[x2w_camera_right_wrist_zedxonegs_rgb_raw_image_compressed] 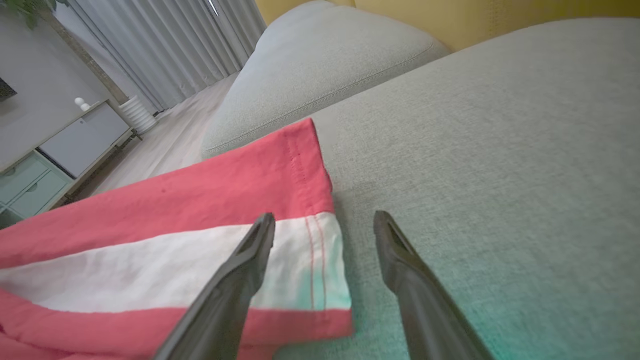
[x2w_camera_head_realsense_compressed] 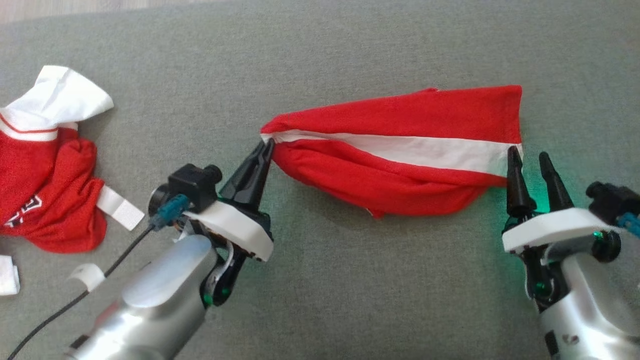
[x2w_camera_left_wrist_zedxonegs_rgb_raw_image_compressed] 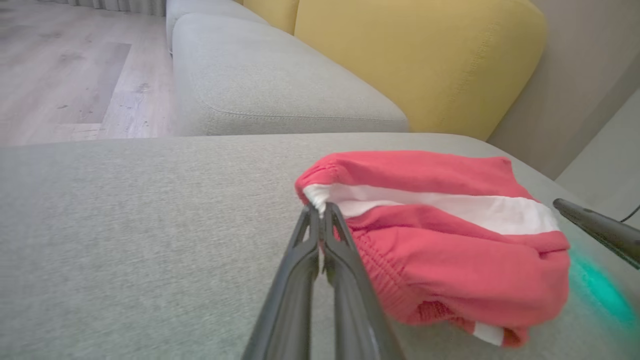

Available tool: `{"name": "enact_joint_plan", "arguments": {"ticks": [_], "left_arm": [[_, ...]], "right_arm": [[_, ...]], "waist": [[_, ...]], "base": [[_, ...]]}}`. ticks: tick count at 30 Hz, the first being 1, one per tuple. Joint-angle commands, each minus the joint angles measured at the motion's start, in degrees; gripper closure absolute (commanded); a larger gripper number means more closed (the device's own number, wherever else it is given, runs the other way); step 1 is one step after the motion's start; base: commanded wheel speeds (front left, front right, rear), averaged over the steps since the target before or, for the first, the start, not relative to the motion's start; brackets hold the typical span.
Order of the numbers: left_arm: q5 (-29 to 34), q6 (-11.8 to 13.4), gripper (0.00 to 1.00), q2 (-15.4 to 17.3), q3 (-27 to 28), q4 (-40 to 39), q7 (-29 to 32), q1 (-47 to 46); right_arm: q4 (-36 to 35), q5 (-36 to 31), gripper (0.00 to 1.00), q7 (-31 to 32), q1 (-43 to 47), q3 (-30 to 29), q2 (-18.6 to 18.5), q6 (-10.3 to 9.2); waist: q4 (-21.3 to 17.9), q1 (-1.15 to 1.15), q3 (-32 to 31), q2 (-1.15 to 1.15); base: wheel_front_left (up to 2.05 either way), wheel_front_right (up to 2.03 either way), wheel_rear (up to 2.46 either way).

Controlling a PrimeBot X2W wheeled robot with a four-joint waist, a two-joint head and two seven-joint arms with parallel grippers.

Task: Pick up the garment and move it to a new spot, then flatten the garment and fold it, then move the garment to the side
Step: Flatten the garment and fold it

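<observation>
Grey woven sofa cushion [x2w_camera_head_realsense_compressed: 350,300]. Wrist views add yellow backrest [x2w_camera_left_wrist_zedxonegs_rgb_raw_image_compressed: 425,60] & wood floor [x2w_camera_left_wrist_zedxonegs_rgb_raw_image_compressed: 65,75]; head view adds crumpled red jersey [x2w_camera_head_realsense_compressed: 50,200], far left. Red shorts [x2w_camera_head_realsense_compressed: 400,175] w/ white stripe lie mid-cushion. Left gripper [x2w_camera_head_realsense_compressed: 268,143] jaws clamped on gathered waistband end. Right gripper [x2w_camera_head_realsense_compressed: 527,153] jaws wide, one finger over hem.

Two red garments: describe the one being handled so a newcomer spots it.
On the grey sofa seat, look between the left gripper and right gripper. The garment lies there, one end pinched by the left. Unlike the crumpled jersey at far left, it has one broad white stripe.
</observation>
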Motion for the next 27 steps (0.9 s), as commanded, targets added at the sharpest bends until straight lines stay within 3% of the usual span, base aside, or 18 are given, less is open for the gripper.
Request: {"name": "enact_joint_plan", "arguments": {"ticks": [1, 10, 11, 15, 23, 27], "left_arm": [[0.09, 0.47, 1.0, 2.04, 2.79, -0.59, -0.49, -2.63], [0.04, 0.56, 1.0, 2.32, 4.1, 0.49, -0.58, -3.11], [0.08, 0.5, 1.0, 2.27, 4.2, 0.57, -0.59, -3.12], [0.34, 0.31, 1.0, 2.11, 4.52, 0.9, -0.63, -3.07], [0.64, -0.02, 1.0, 2.09, 5.59, 1.39, -0.68, -3.16], [1.94, -0.42, 1.0, 2.3, 7.03, 0.23, -0.7, -3.84]], "right_arm": [[-0.61, 3.38, 0.0, 0.56, -1.56, 3.44, -2.03, 0.43], [-0.07, 14.62, 0.0, 1.48, -2.37, 11.81, -5.16, 0.43], [-0.08, 15.45, 0.15, 1.13, -2.44, 12.44, -5.5, 0.43], [-0.05, 17.87, 1.0, -0.31, -2.8, 14.6, -6.66, 0.43], [-0.62, 22.19, 1.0, -1.3, -3.23, 18.42, -9.12, 0.43], [-2.19, 22.75, 1.0, -2.76, -3.48, 17.51, -10.88, 0.43]], "waist": [[0.46, -0.01, 0.57, 0.0], [0.93, -0.01, 1.39, 0.0], [0.96, -0.01, 1.43, 0.0], [0.96, -0.01, 1.38, 0.0], [0.48, -0.01, 0.54, 0.0], [0.1, -0.01, -0.31, 0.0]], "base": [[0.0, 0.0, 0.0], [0.0, 0.0, 0.0], [0.0, 0.0, 0.0], [0.0, 0.0, 0.0], [0.0, 0.0, 0.0], [0.0, 0.0, 0.0]]}}
